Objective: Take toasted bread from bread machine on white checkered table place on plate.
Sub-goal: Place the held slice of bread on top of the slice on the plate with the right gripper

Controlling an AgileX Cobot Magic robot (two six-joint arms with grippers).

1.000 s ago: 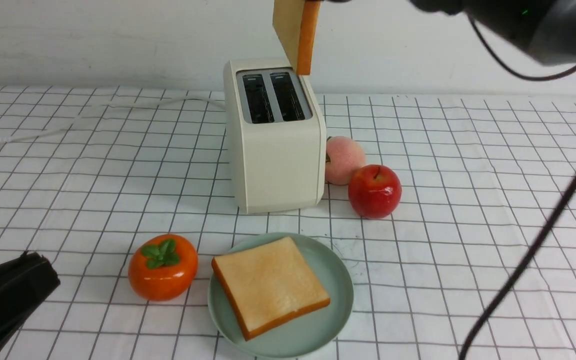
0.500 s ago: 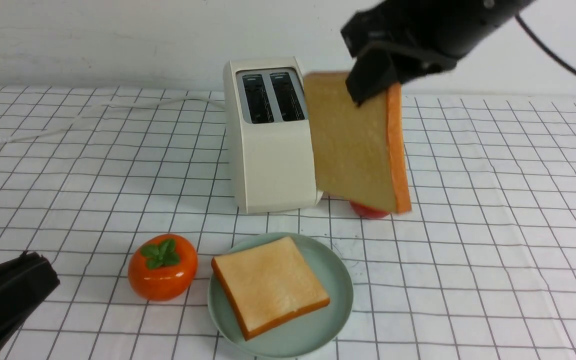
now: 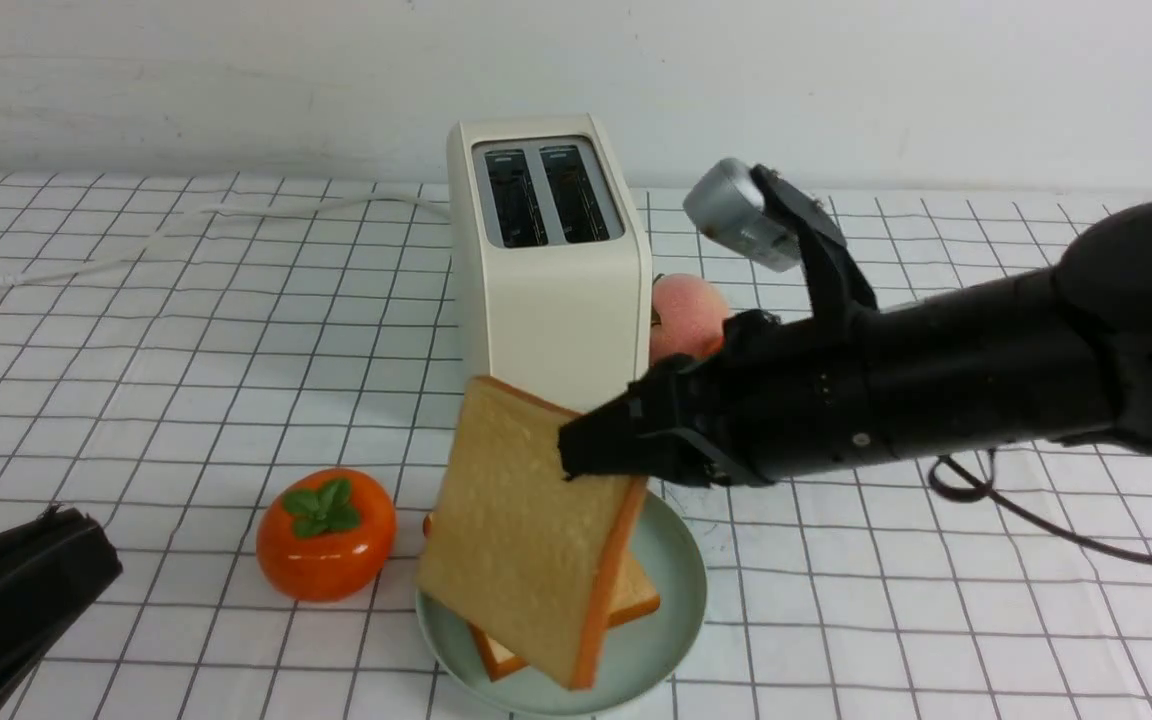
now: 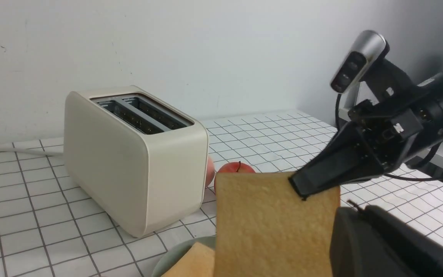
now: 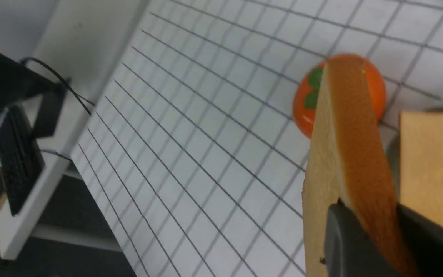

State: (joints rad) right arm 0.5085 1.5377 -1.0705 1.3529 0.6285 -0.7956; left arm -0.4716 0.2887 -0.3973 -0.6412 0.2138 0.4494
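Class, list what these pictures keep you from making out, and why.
- Red shiny apple: front view, behind the black right gripper; left wrist view, partly behind the held golden-tan toast slice.
- Black left gripper's fingertips: front view, cut off by the frame's edge.

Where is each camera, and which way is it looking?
Front view: between the two arms, looking forward at the toaster and plate; both arms show.

Left wrist view: on the left arm, looking past its own dark hand toward the toaster and the right hand holding bread.

Right wrist view: on the right arm, looking along its own hand and bread at the table.

Both wrist views share the held bread and the slice on the plate.
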